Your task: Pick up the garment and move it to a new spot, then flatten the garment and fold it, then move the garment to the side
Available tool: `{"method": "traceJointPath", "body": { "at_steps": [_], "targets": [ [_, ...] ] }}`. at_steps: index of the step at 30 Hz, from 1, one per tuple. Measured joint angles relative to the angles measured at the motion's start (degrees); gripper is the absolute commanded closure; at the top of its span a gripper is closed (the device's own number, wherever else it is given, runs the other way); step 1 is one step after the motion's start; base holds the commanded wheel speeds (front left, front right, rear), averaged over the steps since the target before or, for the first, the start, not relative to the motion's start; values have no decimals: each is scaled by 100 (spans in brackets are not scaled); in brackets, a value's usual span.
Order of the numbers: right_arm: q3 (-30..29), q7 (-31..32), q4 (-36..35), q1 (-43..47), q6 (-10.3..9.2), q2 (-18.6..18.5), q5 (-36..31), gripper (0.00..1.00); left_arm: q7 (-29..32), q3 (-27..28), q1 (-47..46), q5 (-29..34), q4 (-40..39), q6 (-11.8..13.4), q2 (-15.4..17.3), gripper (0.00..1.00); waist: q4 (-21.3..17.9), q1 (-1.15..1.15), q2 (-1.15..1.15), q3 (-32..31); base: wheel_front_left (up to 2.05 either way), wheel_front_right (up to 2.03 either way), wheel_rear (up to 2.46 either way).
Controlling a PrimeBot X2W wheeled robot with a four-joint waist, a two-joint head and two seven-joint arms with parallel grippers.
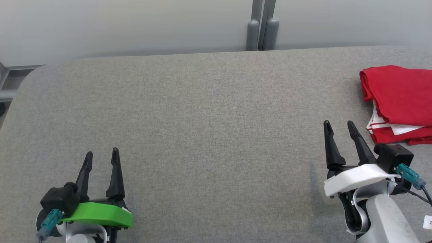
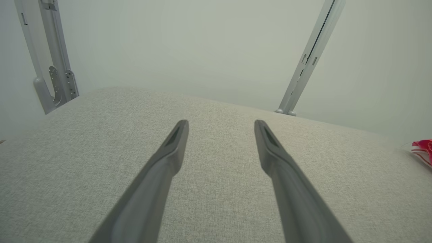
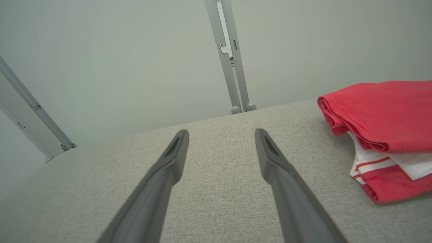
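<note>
One red garment [image 1: 400, 96], folded into a thick bundle with white, red-striped trim showing, lies at the right-hand end of the grey fabric-covered table [image 1: 202, 111]. Its rounded fold faces the table's middle, and the striped trim peeks out on the side toward the table's near edge. The bundle runs off the right border of the head view, so its long axis cannot be judged. From the right wrist view the garment [image 3: 388, 118] sits flat on the table in stacked layers, red over white over red.

Two grippers hover over the near side of the table, each with two long dark fingers pointing toward the table's far edge. The left gripper [image 1: 102, 151], on a green mount, is at the table's near left with its jaws spread apart and nothing between them. The right gripper [image 1: 339, 123], on a white mount, is at the table's near right, just beside the garment but apart from it, its jaws likewise spread wide and empty.

Two grey posts [image 1: 262, 33] stand side by side behind the table's far edge against a pale wall. In the left wrist view a sliver of the garment [image 2: 423, 150] shows at the table's far right end, well apart from the left gripper.
</note>
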Motion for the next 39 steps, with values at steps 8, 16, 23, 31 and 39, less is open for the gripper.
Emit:
{"method": "traceJointPath", "body": {
  "at_steps": [8, 16, 23, 31, 39],
  "targets": [
    [-252, -103, 2, 214, 0, 42, -193, 0, -1, -43, 193, 37, -107, -78, -45, 0, 28, 0, 0, -169, 0, 0, 0],
    [-304, -197, -25, 605, 0, 44, -523, 0, -1, -240, 376, 2, -62, -102, 18, 0, 29, 0, 0, -323, 0, 0, 0],
    [-301, -202, -34, 726, 0, 45, -532, 0, -1, -199, 487, -63, -26, -103, 43, 0, 21, 0, 0, -357, 0, 0, 0],
    [-302, -208, -25, 737, 0, 46, -564, 0, -7, -202, 516, -74, 30, -103, 31, 0, 42, 0, 0, -307, 0, 0, 0],
    [-222, -209, -21, 731, 0, 47, -539, 0, -7, -222, 503, -99, 93, -103, 33, 0, 60, 0, 0, -270, 0, 0, 0]
  ]
}}
